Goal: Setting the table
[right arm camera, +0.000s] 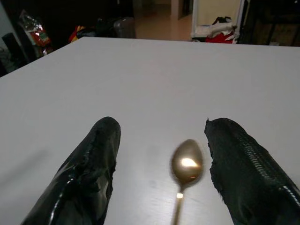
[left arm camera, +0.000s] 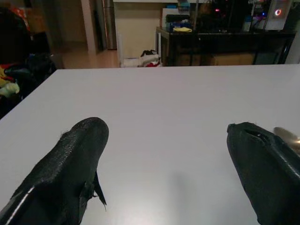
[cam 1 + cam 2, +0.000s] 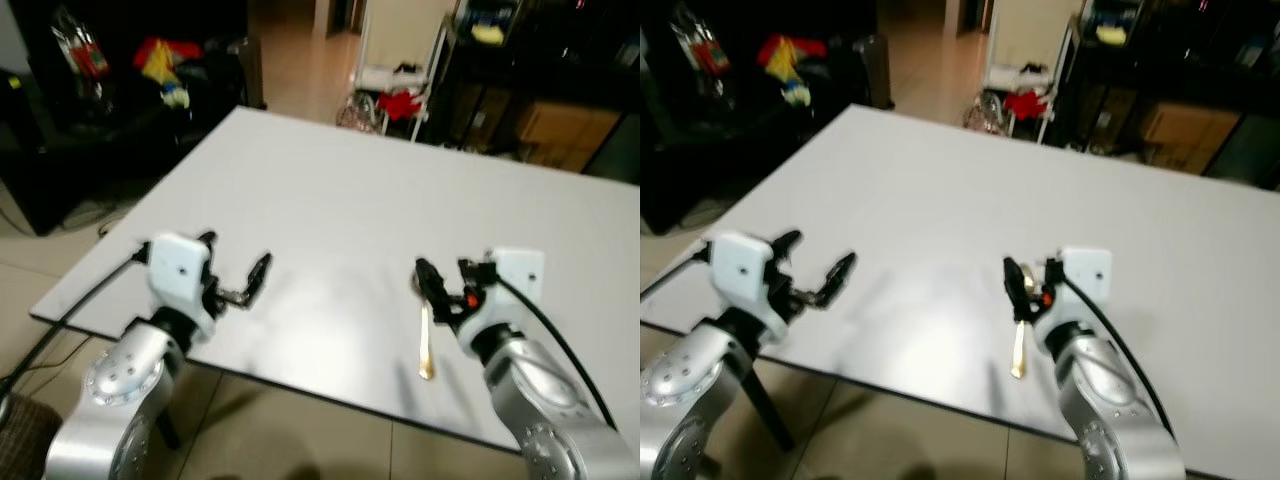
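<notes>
Nearest the camera, the two silver arms reach in over the near edge of a white table (image 3: 330,200). The left gripper (image 3: 238,270) hovers above the near-left part of the tabletop with its two black fingers (image 2: 70,164) spread wide apart and nothing between them; from the left wrist, bare tabletop lies in the gap. The right gripper (image 3: 445,282) sits over the near-right part of the table, its fingers (image 1: 93,164) likewise parted and gripping nothing. A gold spoon (image 3: 425,340) lies flat on the table directly below the right gripper, handle pointing toward the near edge and bowl pointing away from the robot. From the right wrist, the spoon's bowl (image 1: 187,161) lies on the table between the two fingertips, nearer to one than the other and touching neither as far as can be seen. A black cable (image 3: 560,345) runs along the right forearm. The two grippers are well apart from each other. Beyond them the tabletop stretches away to its far edge. Past the table's far-left corner, red and yellow items (image 3: 165,65) rest against dark furniture. Past the far edge stand a white rack (image 3: 395,75) with a red object (image 3: 400,103) at its foot and dark shelving (image 3: 540,90), with a tan floor (image 3: 300,60) receding into a doorway.
</notes>
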Controlling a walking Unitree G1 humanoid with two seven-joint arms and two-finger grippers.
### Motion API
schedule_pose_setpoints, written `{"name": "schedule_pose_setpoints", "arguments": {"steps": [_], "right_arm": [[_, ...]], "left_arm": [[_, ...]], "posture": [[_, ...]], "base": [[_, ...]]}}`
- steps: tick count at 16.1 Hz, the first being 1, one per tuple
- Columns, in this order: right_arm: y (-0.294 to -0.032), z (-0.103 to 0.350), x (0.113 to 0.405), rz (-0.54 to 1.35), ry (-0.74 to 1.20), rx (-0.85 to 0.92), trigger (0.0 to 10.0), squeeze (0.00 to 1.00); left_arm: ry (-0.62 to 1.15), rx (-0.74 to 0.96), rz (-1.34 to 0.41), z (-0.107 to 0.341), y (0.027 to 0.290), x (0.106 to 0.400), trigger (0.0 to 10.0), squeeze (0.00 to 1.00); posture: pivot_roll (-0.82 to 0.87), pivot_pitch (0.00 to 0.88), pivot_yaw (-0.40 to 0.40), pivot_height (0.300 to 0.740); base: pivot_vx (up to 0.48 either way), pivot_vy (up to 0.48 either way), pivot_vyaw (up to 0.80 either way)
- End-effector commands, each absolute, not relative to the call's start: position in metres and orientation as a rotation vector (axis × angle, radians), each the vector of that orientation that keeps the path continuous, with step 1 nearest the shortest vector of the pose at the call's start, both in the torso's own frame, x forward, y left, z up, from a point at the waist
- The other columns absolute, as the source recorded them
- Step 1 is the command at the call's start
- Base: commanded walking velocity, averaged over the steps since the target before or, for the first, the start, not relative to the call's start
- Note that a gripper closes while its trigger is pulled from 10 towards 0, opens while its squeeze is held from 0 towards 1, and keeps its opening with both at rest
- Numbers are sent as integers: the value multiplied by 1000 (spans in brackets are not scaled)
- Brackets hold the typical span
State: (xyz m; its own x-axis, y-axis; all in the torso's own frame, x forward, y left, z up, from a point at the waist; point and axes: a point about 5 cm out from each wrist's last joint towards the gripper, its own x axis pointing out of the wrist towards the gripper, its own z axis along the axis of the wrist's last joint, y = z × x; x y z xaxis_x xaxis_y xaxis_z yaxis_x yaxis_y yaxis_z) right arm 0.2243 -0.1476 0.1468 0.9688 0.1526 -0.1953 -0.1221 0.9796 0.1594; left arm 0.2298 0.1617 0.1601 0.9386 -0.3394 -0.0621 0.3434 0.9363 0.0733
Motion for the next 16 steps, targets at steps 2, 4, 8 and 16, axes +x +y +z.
{"name": "schedule_pose_setpoints", "arguments": {"steps": [2,4,8,16], "right_arm": [[-144,147,227,197,210,136,10000,1000],[-140,149,227,245,199,130,10000,1000],[-130,151,224,309,194,105,10000,1000],[-134,156,230,265,127,52,10000,1000]], "left_arm": [[33,99,-333,163,159,232,10000,0],[35,73,-321,163,159,232,10000,0],[47,87,-328,162,159,233,10000,0],[29,85,-155,159,159,238,10000,0]], "posture": [[61,0,-95,740],[59,0,-89,740],[58,0,-68,740],[65,0,-72,740]], "base": [[0,-388,0],[0,-127,400],[0,0,800],[0,0,800]]}}
